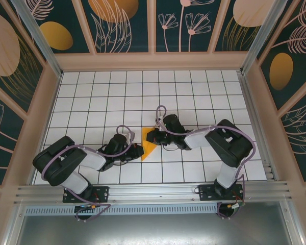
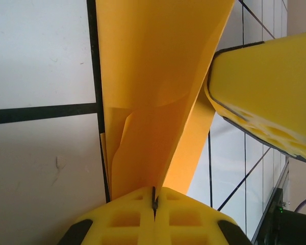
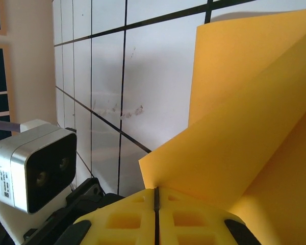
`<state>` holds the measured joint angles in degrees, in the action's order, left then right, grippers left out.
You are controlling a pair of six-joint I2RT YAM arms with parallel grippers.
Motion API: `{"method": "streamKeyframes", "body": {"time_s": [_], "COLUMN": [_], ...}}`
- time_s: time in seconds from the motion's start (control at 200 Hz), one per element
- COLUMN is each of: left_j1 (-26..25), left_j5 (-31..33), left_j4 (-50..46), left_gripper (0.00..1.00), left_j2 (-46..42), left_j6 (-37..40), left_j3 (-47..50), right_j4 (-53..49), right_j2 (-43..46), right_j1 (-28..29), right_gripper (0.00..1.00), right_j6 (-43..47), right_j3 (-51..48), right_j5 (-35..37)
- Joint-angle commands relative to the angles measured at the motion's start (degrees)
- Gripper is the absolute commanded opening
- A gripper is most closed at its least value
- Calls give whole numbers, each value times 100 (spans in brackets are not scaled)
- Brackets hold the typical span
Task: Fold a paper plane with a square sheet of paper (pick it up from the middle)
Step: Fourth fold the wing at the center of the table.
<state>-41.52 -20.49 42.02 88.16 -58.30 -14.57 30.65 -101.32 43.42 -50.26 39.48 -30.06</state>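
Note:
The square sheet of paper (image 1: 149, 144) is folded into a narrow, pointed orange-yellow shape, the paper plane, standing off the tiles between both grippers. My left gripper (image 1: 138, 151) is shut on its near left edge. In the left wrist view the folded layers (image 2: 153, 76) rise out of the closed yellow fingertips (image 2: 154, 196). My right gripper (image 1: 151, 137) is shut on the paper's right side. In the right wrist view a flap (image 3: 245, 117) comes out from between its closed pads (image 3: 156, 196). One right finger (image 2: 265, 81) shows beside the paper in the left wrist view.
The white grid-tiled table (image 1: 117, 92) stretches behind the arms, walled by dark leafy panels (image 1: 117, 20). A metal rail (image 1: 153, 191) runs along the near edge. The left wrist's camera housing (image 3: 35, 171) sits close to the right gripper.

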Motion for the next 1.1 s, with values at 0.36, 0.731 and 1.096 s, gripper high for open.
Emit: {"method": "streamKeyframes", "body": {"time_s": [0.36, 0.731, 1.096], "left_j1": [7, 6, 9], "left_j5": [173, 357, 568], "left_j4": [-517, -886, -1584], "left_gripper": [0, 0, 0], "left_j2": [-116, -224, -497], "left_j6": [453, 402, 667], "left_j3": [-70, -68, -309], "right_j4": [-303, -1076, -922], "right_j2": [552, -260, -69], "right_j1": [-116, -142, 158], "right_gripper": [5, 0, 0], "right_j6": [80, -15, -990], "right_j3": [-456, 47, -422], "right_j5": [442, 692, 1202]}}
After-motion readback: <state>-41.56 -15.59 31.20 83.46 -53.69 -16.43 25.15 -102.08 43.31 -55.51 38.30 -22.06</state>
